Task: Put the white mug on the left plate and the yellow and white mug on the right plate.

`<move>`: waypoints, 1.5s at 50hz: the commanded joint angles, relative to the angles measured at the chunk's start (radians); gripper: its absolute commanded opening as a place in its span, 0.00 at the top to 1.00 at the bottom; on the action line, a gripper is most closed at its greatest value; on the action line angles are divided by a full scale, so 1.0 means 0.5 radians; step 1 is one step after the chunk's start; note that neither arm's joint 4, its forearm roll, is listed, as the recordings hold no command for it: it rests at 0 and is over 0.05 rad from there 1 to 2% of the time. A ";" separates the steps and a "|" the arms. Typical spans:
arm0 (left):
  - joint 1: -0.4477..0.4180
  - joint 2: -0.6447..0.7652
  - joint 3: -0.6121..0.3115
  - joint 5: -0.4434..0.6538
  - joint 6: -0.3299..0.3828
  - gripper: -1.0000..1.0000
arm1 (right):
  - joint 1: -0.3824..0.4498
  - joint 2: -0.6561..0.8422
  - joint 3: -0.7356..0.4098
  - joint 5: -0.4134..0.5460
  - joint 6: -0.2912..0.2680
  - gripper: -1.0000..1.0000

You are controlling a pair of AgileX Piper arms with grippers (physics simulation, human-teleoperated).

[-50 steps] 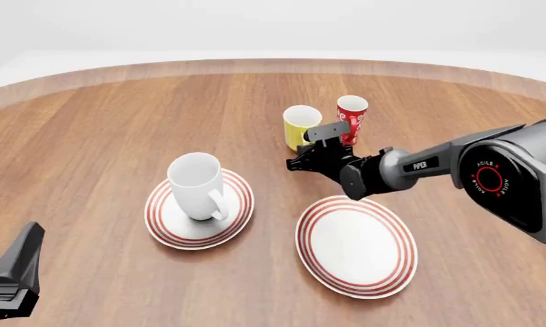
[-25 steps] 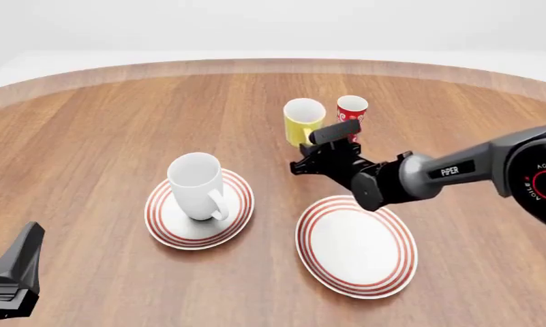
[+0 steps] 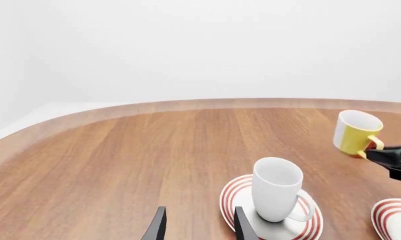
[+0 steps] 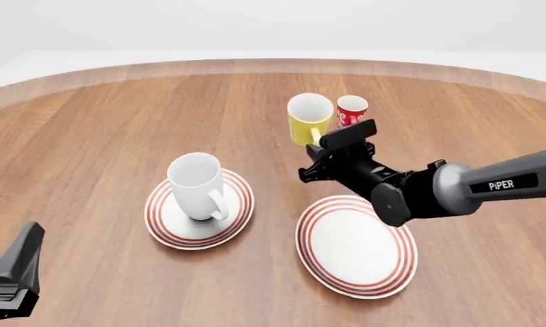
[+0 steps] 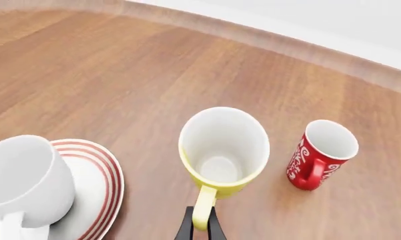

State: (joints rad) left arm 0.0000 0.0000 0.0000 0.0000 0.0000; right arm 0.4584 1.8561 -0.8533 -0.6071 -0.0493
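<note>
With my right tool (image 4: 320, 151) pinching the handle of the yellow and white mug (image 4: 308, 119), the right plate (image 4: 356, 246) lay nearer me, below the mug.

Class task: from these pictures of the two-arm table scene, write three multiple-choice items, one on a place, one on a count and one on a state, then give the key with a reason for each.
1. Where does the white mug stand?
A. on the left plate
B. on the right plate
C. on the bare table

2. How many cups and mugs are on view?
A. two
B. three
C. four

3. What is the right gripper doing?
A. hanging open over a plate
B. shut on the handle of the yellow and white mug
C. holding the red cup

Key:
1 A, the front view shows the white mug inside the left plate's red rings.
2 B, white, yellow and red are the only ones.
3 B, the right wrist view shows the jaws closed on the yellow handle.
</note>
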 commanded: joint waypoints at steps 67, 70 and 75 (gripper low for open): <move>0.000 0.000 0.000 0.000 0.000 0.00 | -0.083 -1.320 1.185 -0.007 0.010 1.00; 0.000 0.000 0.000 0.000 0.000 0.00 | -0.083 -1.375 1.219 0.015 0.007 1.00; 0.000 0.000 0.000 0.000 0.000 0.00 | -0.091 -1.470 1.265 0.062 0.005 1.00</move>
State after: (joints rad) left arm 0.0000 0.0000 0.0000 0.0000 0.0000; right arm 0.4173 1.2074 -0.2692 -0.6068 -0.0499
